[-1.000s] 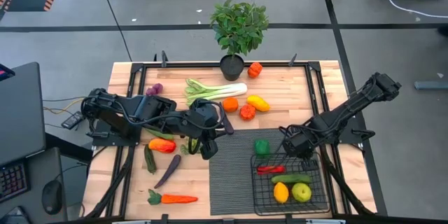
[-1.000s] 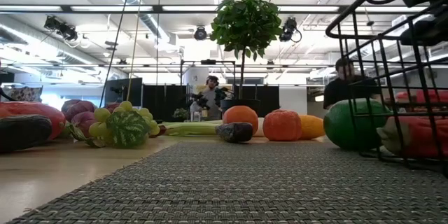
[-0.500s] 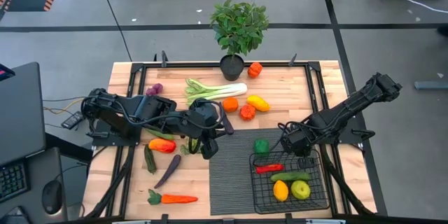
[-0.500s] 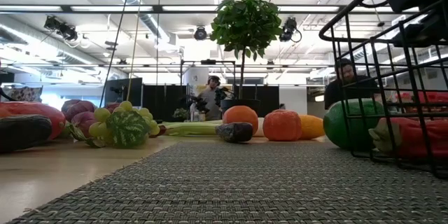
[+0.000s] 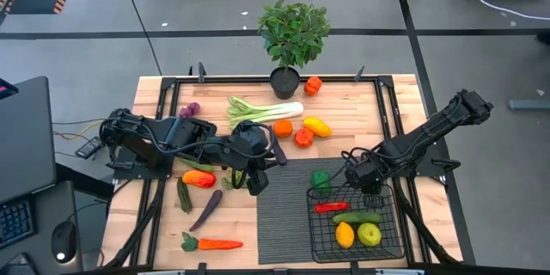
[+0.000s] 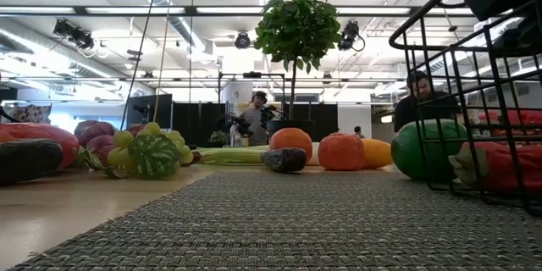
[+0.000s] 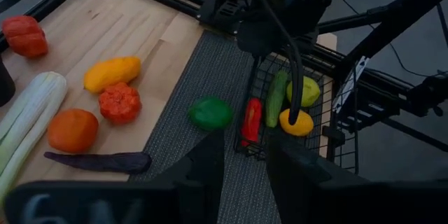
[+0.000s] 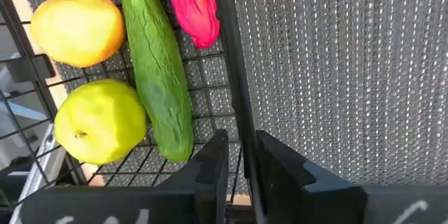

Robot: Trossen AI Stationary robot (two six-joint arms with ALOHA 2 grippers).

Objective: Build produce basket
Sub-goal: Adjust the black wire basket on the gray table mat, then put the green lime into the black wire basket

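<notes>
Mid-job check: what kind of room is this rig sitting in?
Probably a robotics lab or open workshop: a framed wooden table on grey floor, exposed ceiling ducts with mounted cameras, and people seated at workstations behind the potted plant.

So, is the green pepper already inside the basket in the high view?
No, the green pepper lies on the dark mat just outside the basket, which holds only four other pieces.

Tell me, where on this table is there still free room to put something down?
The ribbed mat left of the basket is bare, as is the wood between the carrot and mat. The back, around the leek and peppers, is crowded.
</notes>
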